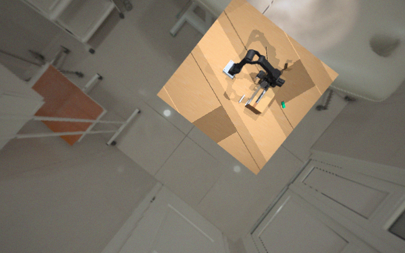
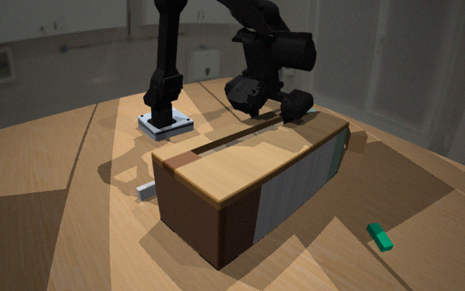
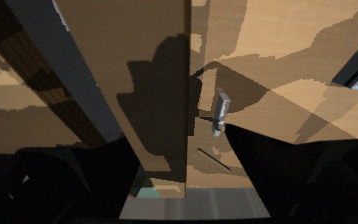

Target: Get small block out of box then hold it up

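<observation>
The box (image 1: 253, 109) (image 2: 209, 181) (image 3: 155, 22) stands on the table with a long slot in its top, a brown end and a teal end. Its front panel looks grey, and no block can be made out behind it. My gripper (image 2: 270, 116) (image 3: 187, 128) is open and empty, low at the box top toward the teal end. In the wrist view one finger is at the slot and the other is past the box's edge, over the table side. Whether a fingertip is inside the slot cannot be told. A green block (image 1: 283, 104) (image 2: 380, 237) lies on the table in front of the box.
A pale grey bar (image 1: 242, 98) (image 2: 145, 190) (image 3: 221, 107) lies on the table behind the box, on the arm's base side. The arm's white base plate (image 1: 228, 67) (image 2: 157, 132) stands farther back. A small tan piece (image 2: 358, 140) shows beyond the teal end.
</observation>
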`<action>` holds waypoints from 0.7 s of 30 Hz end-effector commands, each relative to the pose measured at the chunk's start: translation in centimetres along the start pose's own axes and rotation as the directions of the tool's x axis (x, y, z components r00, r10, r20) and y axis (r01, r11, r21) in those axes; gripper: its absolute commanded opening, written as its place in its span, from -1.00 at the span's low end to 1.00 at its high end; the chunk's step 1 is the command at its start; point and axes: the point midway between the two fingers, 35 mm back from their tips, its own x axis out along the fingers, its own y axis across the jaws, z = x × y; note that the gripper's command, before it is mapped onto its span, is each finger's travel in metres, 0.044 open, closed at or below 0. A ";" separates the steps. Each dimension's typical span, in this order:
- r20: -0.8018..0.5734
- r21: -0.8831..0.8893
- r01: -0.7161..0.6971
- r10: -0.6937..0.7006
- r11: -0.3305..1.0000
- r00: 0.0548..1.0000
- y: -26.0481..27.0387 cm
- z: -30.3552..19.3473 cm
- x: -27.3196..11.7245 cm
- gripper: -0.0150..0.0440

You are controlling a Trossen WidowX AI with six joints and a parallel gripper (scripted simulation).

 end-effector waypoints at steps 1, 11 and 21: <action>0.003 0.005 -0.002 0.002 1.000 1.000 0.1 -0.3 0.1 0.86; 0.002 0.005 -0.002 0.002 1.000 1.000 0.1 -1.2 0.5 0.86; 0.001 0.005 -0.002 0.002 1.000 1.000 0.1 -2.3 0.9 0.86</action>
